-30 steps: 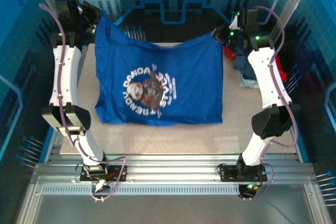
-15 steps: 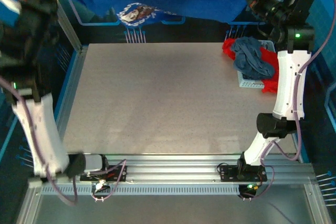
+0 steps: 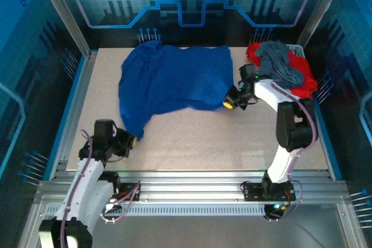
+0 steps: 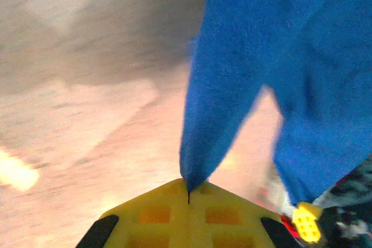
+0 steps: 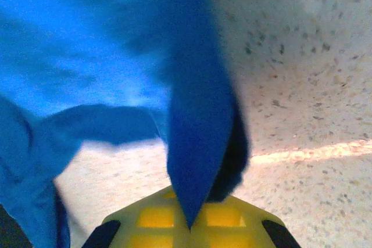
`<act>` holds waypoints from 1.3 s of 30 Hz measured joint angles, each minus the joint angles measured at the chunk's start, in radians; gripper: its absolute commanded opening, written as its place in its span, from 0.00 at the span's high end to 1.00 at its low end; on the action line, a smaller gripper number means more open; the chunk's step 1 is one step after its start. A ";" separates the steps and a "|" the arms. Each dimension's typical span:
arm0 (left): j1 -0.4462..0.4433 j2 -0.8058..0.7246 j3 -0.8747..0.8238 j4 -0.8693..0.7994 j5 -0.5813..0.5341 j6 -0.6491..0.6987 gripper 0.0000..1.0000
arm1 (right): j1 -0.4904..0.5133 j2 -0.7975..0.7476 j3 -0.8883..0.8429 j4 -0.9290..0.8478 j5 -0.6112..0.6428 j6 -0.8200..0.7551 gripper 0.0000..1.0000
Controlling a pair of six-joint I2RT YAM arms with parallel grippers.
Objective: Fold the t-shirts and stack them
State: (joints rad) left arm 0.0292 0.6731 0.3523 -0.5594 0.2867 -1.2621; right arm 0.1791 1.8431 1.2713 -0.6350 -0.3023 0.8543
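The blue tee (image 3: 174,82) lies rumpled on the far half of the desk (image 3: 203,137), no print showing. The left pincer (image 3: 129,140) is clenched on its near-left tip and the right pincer (image 3: 230,101) on its near-right corner, likely to draw it flat for folding. Just right of it, a grey tee (image 3: 279,65) is heaped on red tees (image 3: 302,79), crowding that side.

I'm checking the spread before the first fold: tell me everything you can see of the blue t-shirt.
The blue t-shirt is soft royal-blue cloth, rumpled, lying on the far half of the table, no print showing. One corner stretches toward the near left, pinched in the shut left gripper; another, at its right edge, is pinched in the shut right gripper.
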 measured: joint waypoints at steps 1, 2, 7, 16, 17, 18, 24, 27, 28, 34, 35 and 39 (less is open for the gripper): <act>-0.011 -0.005 -0.021 -0.005 0.001 -0.014 1.00 | 0.006 0.022 0.000 -0.013 0.011 -0.002 1.00; -0.021 -0.006 -0.034 -0.003 0.006 -0.024 1.00 | 0.010 0.036 0.000 -0.029 0.024 -0.004 1.00; -0.080 0.014 -0.052 0.019 0.013 -0.068 1.00 | 0.008 0.031 -0.001 -0.122 0.141 -0.014 1.00; -0.145 0.010 0.000 0.026 0.017 -0.117 1.00 | -0.063 -0.140 -0.080 -0.208 0.277 -0.025 1.00; -0.149 0.006 0.028 0.031 0.017 -0.120 1.00 | -0.083 -0.154 -0.080 -0.215 0.286 -0.029 1.00; -0.150 -0.002 0.062 0.040 0.017 -0.120 1.00 | -0.098 -0.164 -0.080 -0.218 0.294 -0.035 1.00; -0.152 -0.002 0.257 0.124 0.019 -0.120 1.00 | -0.209 -0.196 -0.045 -0.267 0.330 -0.059 1.00; -0.158 0.027 0.305 0.158 0.027 -0.120 1.00 | -0.259 -0.213 -0.003 -0.283 0.361 -0.063 1.00; -0.163 0.039 0.316 0.170 0.031 -0.119 1.00 | -0.277 -0.225 0.014 -0.289 0.375 -0.063 1.00; -0.190 0.029 0.293 0.160 0.033 -0.121 1.00 | -0.293 -0.269 0.051 -0.303 0.421 -0.063 1.00; -0.192 0.013 0.279 0.150 0.033 -0.125 1.00 | -0.290 -0.268 0.044 -0.303 0.424 -0.063 1.00; -0.196 -0.015 0.237 0.094 0.040 -0.127 1.00 | -0.271 -0.266 -0.001 -0.307 0.427 -0.064 1.00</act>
State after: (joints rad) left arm -0.1669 0.6582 0.5888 -0.4656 0.3267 -1.3891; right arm -0.0921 1.5776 1.2701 -0.9424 0.1246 0.7906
